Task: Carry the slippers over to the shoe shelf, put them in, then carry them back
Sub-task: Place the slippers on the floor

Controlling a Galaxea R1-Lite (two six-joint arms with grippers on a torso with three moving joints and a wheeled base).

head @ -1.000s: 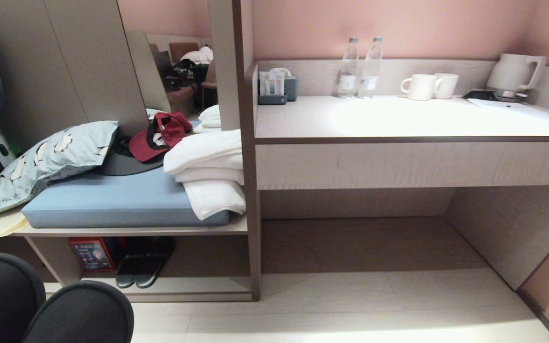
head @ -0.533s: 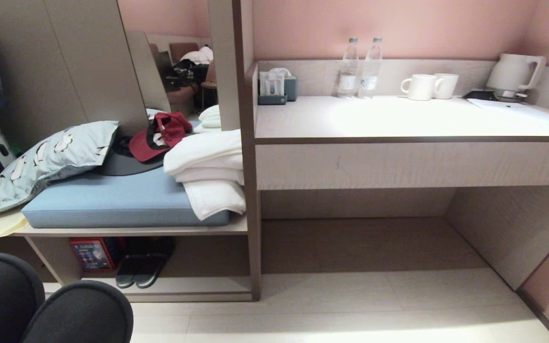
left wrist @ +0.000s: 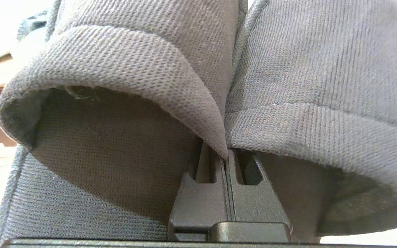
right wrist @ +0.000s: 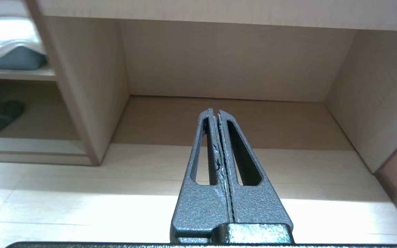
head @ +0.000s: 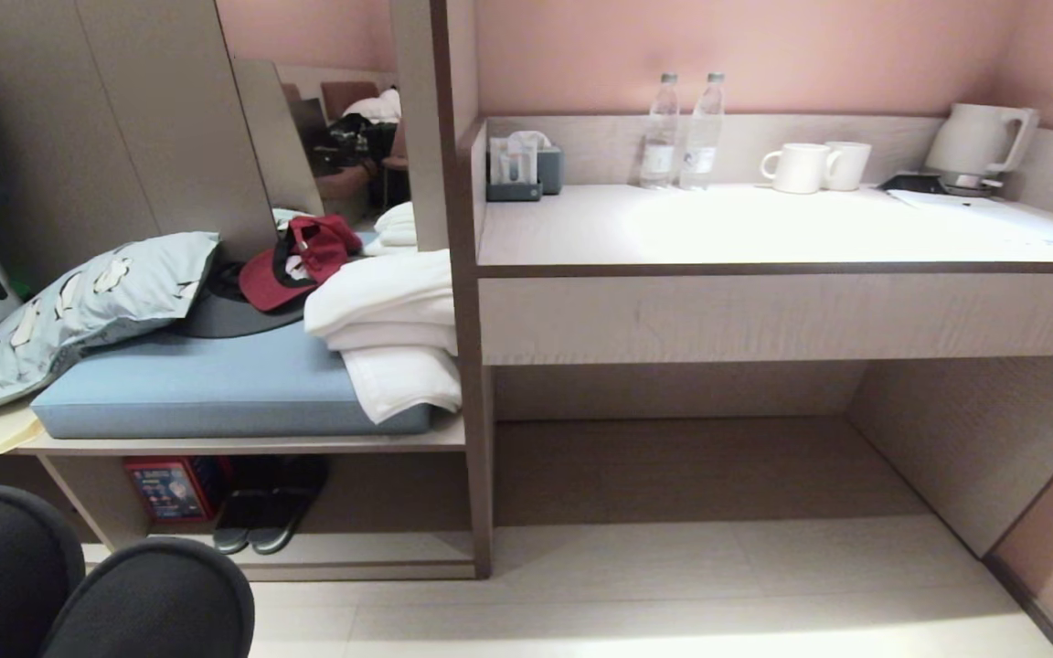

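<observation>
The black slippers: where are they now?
The slippers sit at the head view's lower left, pinched by the left gripper, in front of the shoe shelf.

Slippers [head: 97, 585]: at 7 o'clock, nearest, side by side, touching; before the shoe shelf, well apart from it.
Shoe shelf [head: 371, 548]: at 8 o'clock, under the cushioned bench [head: 197, 384]; second pair of slippers [head: 261, 516] inside at its left, a box [head: 165, 487] just left of them.
Bench top: pillow [head: 69, 311] left, cap [head: 293, 265] middle, folded towels [head: 389, 329] right.
Desk [head: 764, 247]: at 1 o'clock, right of bench; bottles [head: 682, 132], mugs [head: 814, 166], kettle [head: 979, 142] along the back.
Knee recess [head: 673, 457]: under desk.
</observation>
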